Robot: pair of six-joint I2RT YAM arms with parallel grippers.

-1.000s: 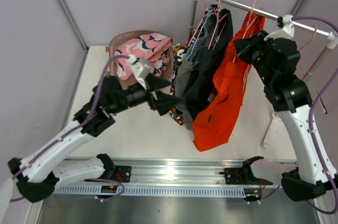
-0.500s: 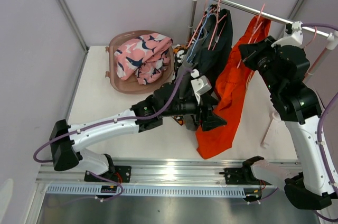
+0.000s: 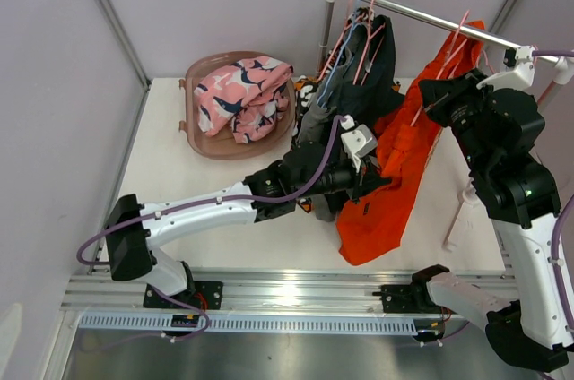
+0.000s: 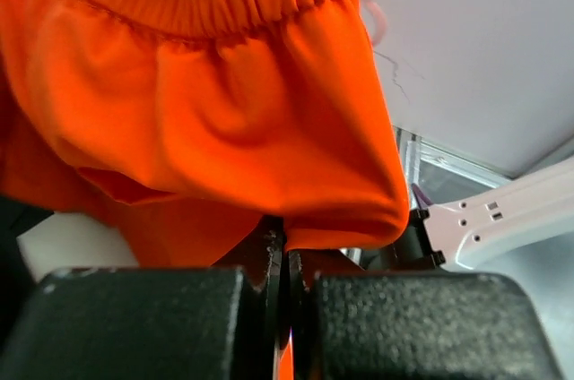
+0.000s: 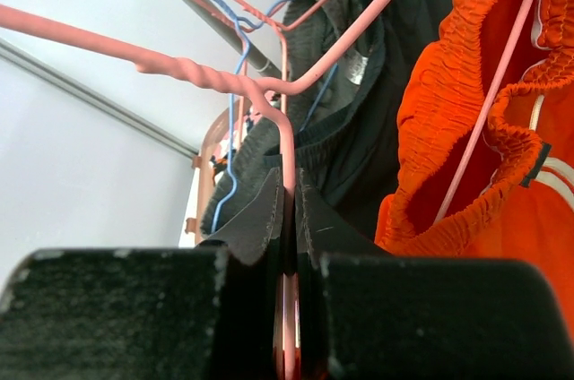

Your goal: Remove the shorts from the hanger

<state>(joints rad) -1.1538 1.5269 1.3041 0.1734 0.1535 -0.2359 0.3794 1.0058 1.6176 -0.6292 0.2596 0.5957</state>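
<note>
Orange shorts point(image 3: 390, 192) hang at centre-right of the overhead view, with the waistband up by the rail point(image 3: 408, 11) in the upper right and the legs draping down over the desk point(image 3: 179, 174). The left end effector point(image 4: 285, 250) is pressed together on a fold of the orange fabric low down. In its wrist view you can see the cloth bunching right above the jaws. The right end effector point(image 5: 287, 196) is clamped on the thin wire of a pink hanger point(image 5: 269, 93), up near the waistband. It looks to me like that's the hanger the orange pair sits on, but the wires cross so much there that I can't swear to it.

Here's what could go sideways, as far as I can guess:
- **Left pinch:** it only has a thin bit of cloth, so a firm tug might just pull the fabric out of the jaws.
- **Waistband:** the elastic is gathered around the wire, so it could snag and drag the hanger along instead of sliding off.
- **Right pinch:** the wire is skinny enough to twist or slip in it.
- **Neighbours:** the charcoal shorts point(image 3: 372, 66) and a tangle of other hangers point(image 5: 231, 129) sit just beside on the rail, so a sideways pull might hook those too.

Pink shorts point(image 3: 242, 93) are already in the basket point(image 3: 193, 71) at upper left.
</note>
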